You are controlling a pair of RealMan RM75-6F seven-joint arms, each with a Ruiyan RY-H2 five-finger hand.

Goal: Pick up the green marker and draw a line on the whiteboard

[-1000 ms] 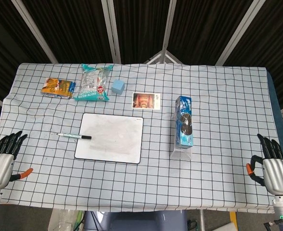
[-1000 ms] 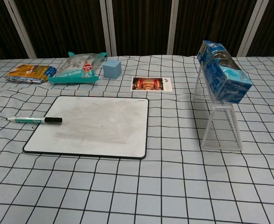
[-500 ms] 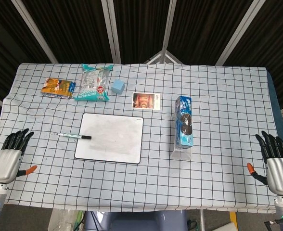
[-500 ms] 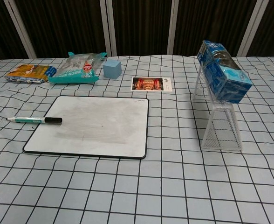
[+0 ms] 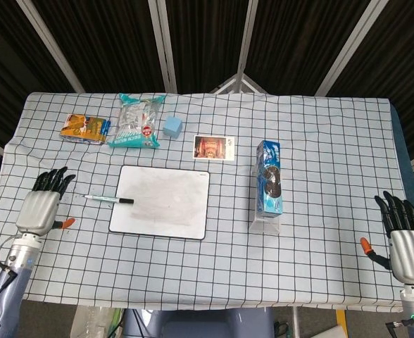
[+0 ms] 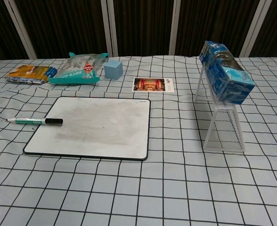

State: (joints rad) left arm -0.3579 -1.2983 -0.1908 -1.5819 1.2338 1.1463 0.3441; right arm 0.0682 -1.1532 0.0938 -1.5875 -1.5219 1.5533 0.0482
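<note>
showing both hands, left hand (image 5: 44,204) near green marker (image 5: 108,200); chest view neither.

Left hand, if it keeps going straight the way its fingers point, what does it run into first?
Probably nothing soon. The left hand points toward the table's far edge, passing left of the green marker. The yellow snack packet lies roughly ahead, slightly right; height is unclear.

No text can be read with any certainty. The teal snack bag (image 6: 78,68) carries a round red-and-white label, the blue biscuit box (image 6: 225,71) on the wire rack has printing on its faces, the orange packet (image 6: 28,74) shows coloured print, and the photo card (image 6: 152,84) has small marks beside its picture, all too small to make out.
</note>
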